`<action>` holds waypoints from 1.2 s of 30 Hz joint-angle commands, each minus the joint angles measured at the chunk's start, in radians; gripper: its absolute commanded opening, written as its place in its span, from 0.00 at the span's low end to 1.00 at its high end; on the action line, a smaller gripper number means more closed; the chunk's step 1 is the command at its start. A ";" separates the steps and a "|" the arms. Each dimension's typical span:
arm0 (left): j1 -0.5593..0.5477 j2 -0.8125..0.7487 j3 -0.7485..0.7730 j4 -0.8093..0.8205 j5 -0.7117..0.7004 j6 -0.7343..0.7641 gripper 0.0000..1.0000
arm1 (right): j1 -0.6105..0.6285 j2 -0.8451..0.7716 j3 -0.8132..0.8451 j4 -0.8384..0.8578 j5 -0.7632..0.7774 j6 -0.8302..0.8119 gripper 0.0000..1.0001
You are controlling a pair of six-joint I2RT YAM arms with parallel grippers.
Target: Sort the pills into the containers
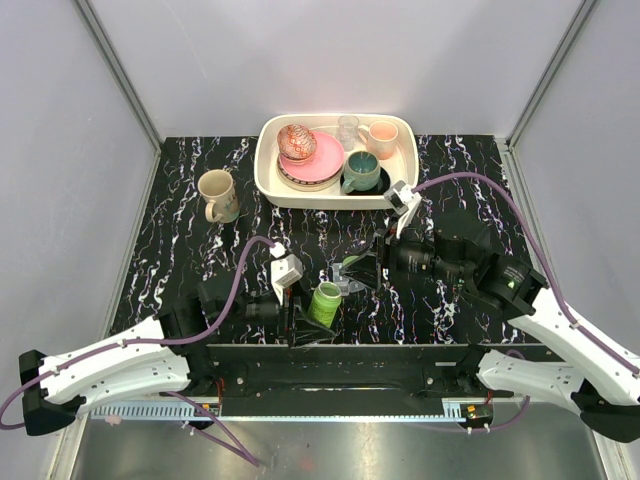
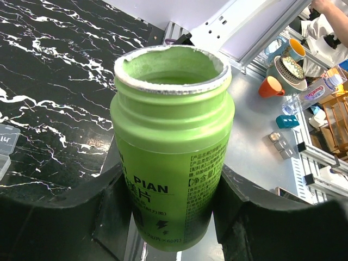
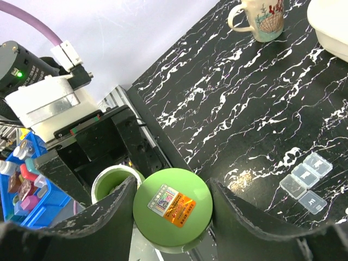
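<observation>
The black veined table, tray at 12 o'clock, is enclosed by pale walls. The left tool is clamped on a green bottle, the right tool on a green lid.

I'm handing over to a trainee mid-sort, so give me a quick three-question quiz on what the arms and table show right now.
1. True or false: the green bottle in the left gripper is capped.
2. The right gripper holds: A) green lid, B) beige mug, C) nothing.
3. How many compartments make up the clear container strip on the table?
Key: 1 false; 2 A; 3 three.
</observation>
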 commanded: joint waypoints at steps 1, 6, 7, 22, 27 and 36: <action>-0.004 -0.016 0.057 0.039 -0.028 0.019 0.00 | 0.005 0.009 0.048 -0.017 -0.044 -0.020 0.00; -0.004 -0.005 0.063 0.038 -0.028 0.023 0.00 | 0.005 0.027 0.060 -0.059 -0.045 -0.034 0.00; -0.004 -0.005 0.063 0.038 -0.028 0.026 0.00 | 0.005 0.031 0.062 -0.065 -0.050 -0.035 0.00; -0.004 0.019 0.066 0.038 -0.025 0.030 0.00 | 0.005 0.055 0.079 -0.114 -0.090 -0.049 0.00; -0.004 0.024 0.063 0.038 -0.023 0.030 0.00 | 0.004 0.044 0.085 -0.114 -0.071 -0.048 0.00; -0.004 0.033 0.062 0.030 -0.021 0.030 0.00 | 0.005 0.041 0.103 -0.112 -0.093 -0.034 0.00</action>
